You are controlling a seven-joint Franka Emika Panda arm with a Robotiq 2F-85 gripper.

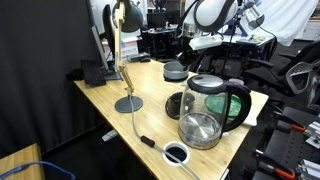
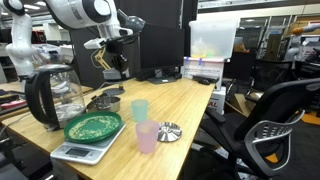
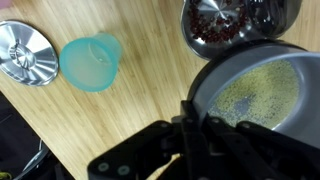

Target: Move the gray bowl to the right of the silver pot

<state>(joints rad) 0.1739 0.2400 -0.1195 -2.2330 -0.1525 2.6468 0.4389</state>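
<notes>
The gray bowl point(image 3: 258, 92), pale greenish inside, fills the lower right of the wrist view. My gripper point(image 3: 190, 120) has its fingers across the bowl's left rim and looks shut on it. In an exterior view the gray bowl point(image 1: 175, 71) hangs just under my gripper point(image 1: 188, 55) over the far end of the table. It is lifted. The silver pot point(image 3: 235, 25), with red bits inside, is close beside the bowl. It also shows in an exterior view point(image 2: 104, 100), below my gripper point(image 2: 113, 68).
A teal cup point(image 3: 92, 62) point(image 2: 140, 110) and a silver lid point(image 3: 25, 55) point(image 2: 168, 131) stand near the pot. A pink cup point(image 2: 147, 136), a green plate on a scale point(image 2: 95, 126), a glass kettle point(image 1: 210, 110) and a white-rimmed ring point(image 1: 177, 152) are also there.
</notes>
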